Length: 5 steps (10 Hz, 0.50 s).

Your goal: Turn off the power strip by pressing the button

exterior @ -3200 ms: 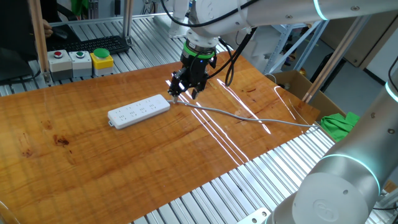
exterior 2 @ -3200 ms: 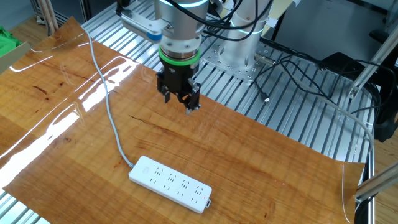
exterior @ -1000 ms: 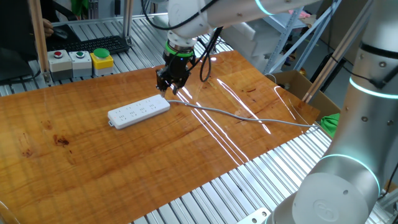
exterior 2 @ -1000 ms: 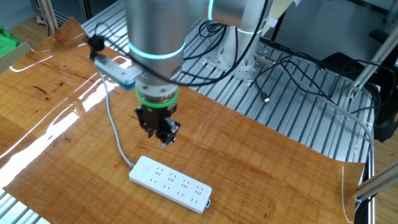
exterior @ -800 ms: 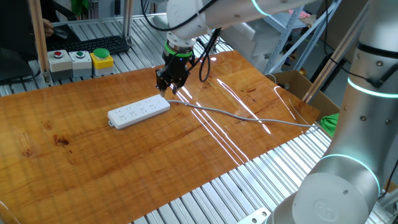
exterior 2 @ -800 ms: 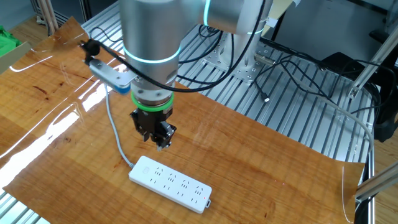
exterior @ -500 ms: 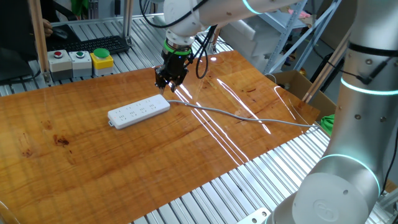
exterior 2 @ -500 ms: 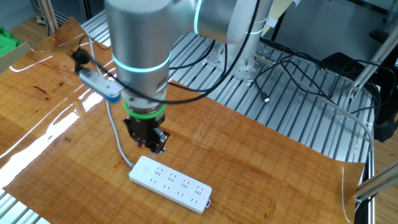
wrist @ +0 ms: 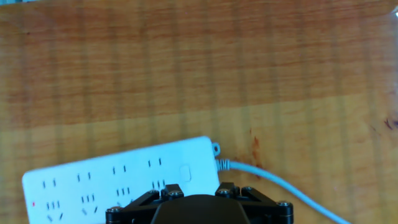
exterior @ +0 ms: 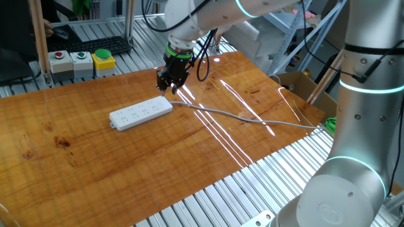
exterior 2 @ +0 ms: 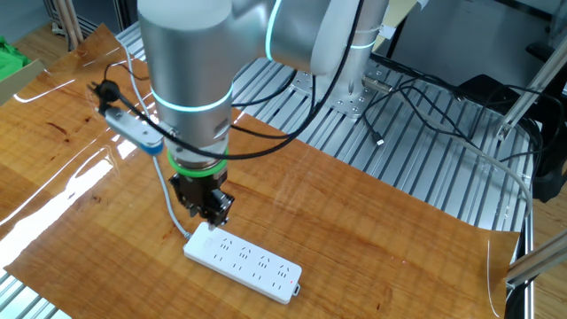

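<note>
The white power strip (exterior: 140,112) lies flat on the wooden table, its grey cable (exterior: 246,116) trailing off to the right. My gripper (exterior: 168,88) hangs just above the strip's cable end. In the other fixed view the gripper (exterior 2: 210,218) stands over the left end of the strip (exterior 2: 244,261). The hand view shows the strip (wrist: 118,180), a small square button (wrist: 184,172) near its cable end, and the cable (wrist: 273,183). The gripper's black body (wrist: 199,208) fills the bottom edge there and hides the fingertips. No view shows a gap or contact between them.
Three boxes with one red and two green buttons (exterior: 82,60) and a keyboard (exterior: 101,44) sit behind the table's far edge. A cardboard box (exterior: 297,82) and green cloth (exterior: 329,123) lie at the right. Loose cables (exterior 2: 425,97) lie on the metal bench.
The gripper has moved from beside the cable to over the strip's cable end, and lower. The strip and cable have not moved.
</note>
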Each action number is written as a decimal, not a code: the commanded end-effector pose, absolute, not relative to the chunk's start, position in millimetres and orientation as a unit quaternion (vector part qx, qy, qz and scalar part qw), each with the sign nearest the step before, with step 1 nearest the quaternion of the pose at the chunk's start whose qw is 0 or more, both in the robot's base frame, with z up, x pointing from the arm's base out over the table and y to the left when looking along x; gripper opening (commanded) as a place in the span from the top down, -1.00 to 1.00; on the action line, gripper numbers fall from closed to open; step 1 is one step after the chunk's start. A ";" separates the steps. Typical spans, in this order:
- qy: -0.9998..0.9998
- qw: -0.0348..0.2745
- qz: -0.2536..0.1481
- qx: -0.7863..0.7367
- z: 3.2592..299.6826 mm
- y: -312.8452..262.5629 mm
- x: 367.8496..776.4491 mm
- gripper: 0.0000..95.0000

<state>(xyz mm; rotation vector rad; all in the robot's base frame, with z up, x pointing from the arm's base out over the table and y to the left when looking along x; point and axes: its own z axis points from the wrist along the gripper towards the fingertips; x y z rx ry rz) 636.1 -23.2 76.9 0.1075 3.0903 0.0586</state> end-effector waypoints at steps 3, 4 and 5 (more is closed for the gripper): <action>0.999 0.017 0.023 0.038 80.3 -24.2 637.0 0.20; 0.999 0.018 0.024 0.037 80.3 -24.2 637.0 0.20; 0.999 0.020 0.024 0.038 80.3 -24.2 637.0 0.20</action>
